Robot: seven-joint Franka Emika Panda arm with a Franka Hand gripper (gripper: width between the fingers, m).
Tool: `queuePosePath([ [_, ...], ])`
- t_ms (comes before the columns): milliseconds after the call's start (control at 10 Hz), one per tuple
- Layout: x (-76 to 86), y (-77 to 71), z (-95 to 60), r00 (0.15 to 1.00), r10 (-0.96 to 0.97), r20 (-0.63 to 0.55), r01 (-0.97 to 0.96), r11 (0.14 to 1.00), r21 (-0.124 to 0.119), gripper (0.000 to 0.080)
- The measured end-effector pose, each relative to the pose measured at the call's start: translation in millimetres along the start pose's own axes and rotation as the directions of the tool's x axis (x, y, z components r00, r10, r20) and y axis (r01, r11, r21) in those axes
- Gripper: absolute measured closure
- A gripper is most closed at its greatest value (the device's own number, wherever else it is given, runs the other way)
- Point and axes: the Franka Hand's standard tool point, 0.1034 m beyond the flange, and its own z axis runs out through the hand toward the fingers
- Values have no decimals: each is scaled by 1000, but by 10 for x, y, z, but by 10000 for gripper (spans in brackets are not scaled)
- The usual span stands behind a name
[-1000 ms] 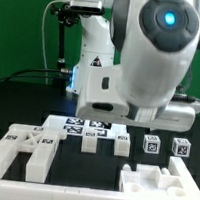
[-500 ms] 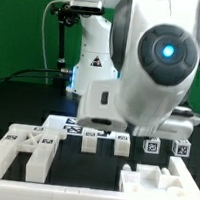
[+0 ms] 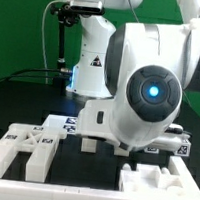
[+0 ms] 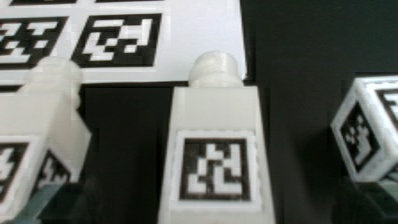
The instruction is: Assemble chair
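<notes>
My claw (image 3: 118, 142) was spread wide apart and held nothing. It hung low over the chair parts, which lay loose on the black desk (image 3: 84, 177), not yet put together. In the wrist view a white post (image 4: 217, 140) lay right under me. Another post (image 4: 39, 120) lay just beside it on one side, and a little cube (image 4: 365, 125) sat near it on the other. That was where I thought trouble could come. The posts lay so close that one finger might land on the neighbour post instead of going into the gap, and push it away. The white post looked smooth and had a thin peg at its end, so if I pinched it off its middle it might twist or slip out. The exterior view showed little of this, because my big arm (image 3: 149, 94) stood in front of the posts. But it showed things the wrist view missed: a big slotted block (image 3: 22, 152) at the exterior view's left and another chunky piece (image 3: 159, 183) at the exterior view's right, with the marker board (image 3: 80, 126) lying behind them.
</notes>
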Motion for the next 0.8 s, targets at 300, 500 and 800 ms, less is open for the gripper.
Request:
queuePosePath([
  [300,32,1,-7,1000,-3,-8,3,1000,0,387],
  [500,34,1,-6,1000,-3,-8,3,1000,0,514],
  [800,34,2,-6,1000,-3,-8,3,1000,0,514],
])
